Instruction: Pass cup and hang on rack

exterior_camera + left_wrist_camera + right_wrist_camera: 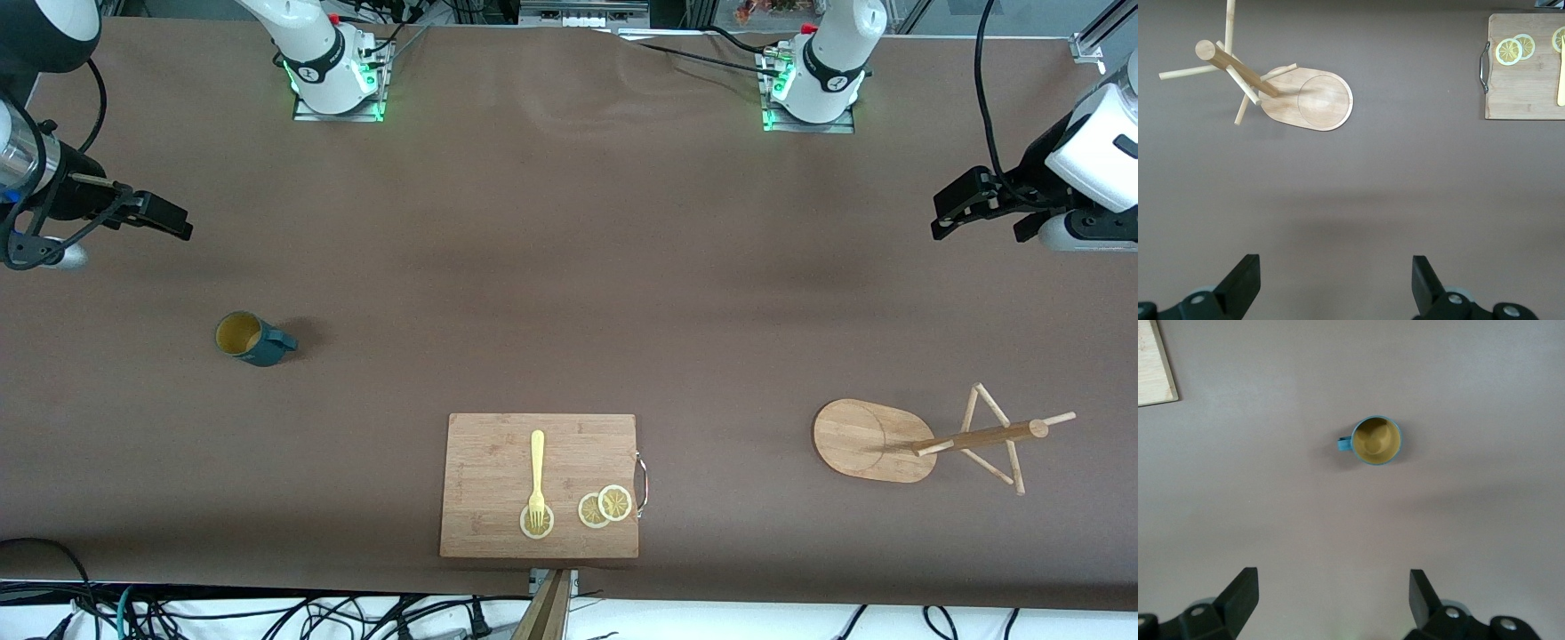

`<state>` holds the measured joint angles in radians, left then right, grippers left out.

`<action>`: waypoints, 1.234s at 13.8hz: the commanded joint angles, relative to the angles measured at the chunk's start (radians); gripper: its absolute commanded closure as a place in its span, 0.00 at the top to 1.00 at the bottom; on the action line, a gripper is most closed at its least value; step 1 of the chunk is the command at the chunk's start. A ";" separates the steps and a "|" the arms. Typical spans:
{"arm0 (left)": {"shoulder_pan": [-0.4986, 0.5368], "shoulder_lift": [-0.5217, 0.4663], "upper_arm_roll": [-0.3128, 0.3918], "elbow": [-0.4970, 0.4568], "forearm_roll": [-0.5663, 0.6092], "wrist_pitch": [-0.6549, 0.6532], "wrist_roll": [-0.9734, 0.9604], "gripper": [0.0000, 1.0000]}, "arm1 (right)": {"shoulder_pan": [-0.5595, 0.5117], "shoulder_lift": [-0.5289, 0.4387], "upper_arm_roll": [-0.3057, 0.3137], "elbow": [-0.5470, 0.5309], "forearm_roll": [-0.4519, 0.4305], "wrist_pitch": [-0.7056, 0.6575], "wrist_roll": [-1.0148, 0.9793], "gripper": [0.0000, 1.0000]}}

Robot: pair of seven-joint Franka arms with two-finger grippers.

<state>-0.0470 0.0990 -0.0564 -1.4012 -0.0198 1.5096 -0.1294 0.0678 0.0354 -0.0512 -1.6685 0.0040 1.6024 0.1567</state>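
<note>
The dark teal cup (252,339) stands upright on the brown table toward the right arm's end, its handle pointing toward the left arm's end. It also shows in the right wrist view (1377,441). My right gripper (164,216) is open and empty, up in the air over the table's end, apart from the cup; its fingers frame bare table (1333,597). The wooden rack (925,440) stands on its oval base toward the left arm's end, also seen in the left wrist view (1305,100). My left gripper (956,213) is open and empty in the air, over bare table (1336,280).
A rectangular wooden cutting board (498,444) lies at the table's front edge between cup and rack. It carries a yellow fork (537,471) and lemon slices (605,507). The board also shows in the left wrist view (1525,87) and the right wrist view (1155,367).
</note>
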 commanded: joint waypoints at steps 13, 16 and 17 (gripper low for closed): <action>0.010 0.013 -0.003 0.031 0.027 -0.008 0.010 1.00 | -0.017 0.009 0.004 0.018 -0.004 -0.009 -0.005 1.00; 0.010 0.013 -0.003 0.031 0.026 -0.008 0.010 1.00 | -0.065 0.026 -0.024 0.018 0.004 -0.005 -0.008 1.00; 0.010 0.013 -0.003 0.031 0.026 -0.008 0.010 1.00 | -0.078 0.038 -0.025 0.016 0.002 -0.005 -0.008 1.00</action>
<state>-0.0393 0.0992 -0.0538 -1.4004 -0.0197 1.5097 -0.1294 0.0203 0.0529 -0.0761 -1.6639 0.0020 1.6028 0.1553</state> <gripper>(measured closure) 0.000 0.000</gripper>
